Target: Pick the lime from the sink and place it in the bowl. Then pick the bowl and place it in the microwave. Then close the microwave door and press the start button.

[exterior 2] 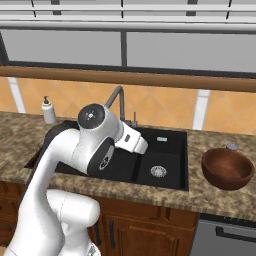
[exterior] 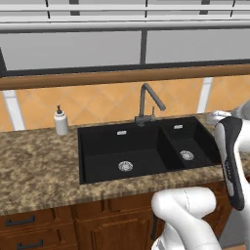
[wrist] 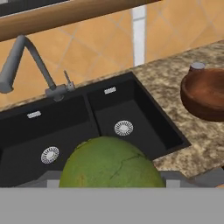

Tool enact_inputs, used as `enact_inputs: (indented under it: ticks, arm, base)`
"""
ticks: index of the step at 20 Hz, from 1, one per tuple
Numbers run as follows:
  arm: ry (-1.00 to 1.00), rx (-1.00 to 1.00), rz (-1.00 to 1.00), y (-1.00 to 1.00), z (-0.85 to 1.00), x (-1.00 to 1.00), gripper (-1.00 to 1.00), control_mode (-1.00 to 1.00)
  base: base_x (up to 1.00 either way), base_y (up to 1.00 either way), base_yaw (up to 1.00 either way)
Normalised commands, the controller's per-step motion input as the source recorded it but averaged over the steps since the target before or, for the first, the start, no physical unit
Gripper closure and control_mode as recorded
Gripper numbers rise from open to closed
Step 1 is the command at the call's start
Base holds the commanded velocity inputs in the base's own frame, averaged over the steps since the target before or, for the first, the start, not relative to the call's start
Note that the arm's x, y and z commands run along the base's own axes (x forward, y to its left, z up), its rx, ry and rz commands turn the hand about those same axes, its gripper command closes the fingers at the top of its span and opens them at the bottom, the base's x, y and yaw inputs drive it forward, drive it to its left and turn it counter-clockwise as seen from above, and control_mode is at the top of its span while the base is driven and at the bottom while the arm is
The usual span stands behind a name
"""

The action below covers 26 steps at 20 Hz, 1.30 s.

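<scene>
Jaws: wide around the lime [wrist: 111, 162], gripped.
Next: I'd carry it level, release low over the bowl [wrist: 204, 95].

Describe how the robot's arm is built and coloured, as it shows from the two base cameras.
The arm is glossy white, made of rounded, bulbous tube segments. Dark grey to black bands and panels mark its joints, and one joint ends in a round grey cap with a small centre mark. No loose cables show. In the left base view, a white link carries a long black stripe.
</scene>
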Motion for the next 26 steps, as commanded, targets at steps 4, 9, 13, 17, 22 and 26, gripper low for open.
enact_inputs:
  ticks: [4, 9, 13, 17, 22, 26]
  arm:
    - [0.00, 0.00, -0.04, -1.00, 0.00, -0.02, 1.00, -1.00]
    - [0.10, 0.00, -0.08, -0.80, 0.00, 0.00, 1.00, -1.00]
    - [0.15, 0.00, -0.04, -0.93, -0.02, 0.00, 1.00, -1.00]
    - [0.09, 0.00, -0.02, -0.92, -0.23, 0.01, 1.00, -1.00]
    - [0.08, 0.00, 0.00, -0.73, -0.36, 0.24, 1.00, -1.00]
    - [0.04, 0.00, 0.00, -0.47, -0.47, 0.50, 1.00, -1.00]
  base:
    - [0.00, 0.00, 0.00]
    - [0.00, 0.00, 0.00]
    - [0.00, 0.00, 0.00]
    - [0.00, 0.00, 0.00]
    - [0.00, 0.00, 0.00]
    - [0.00, 0.00, 0.00]
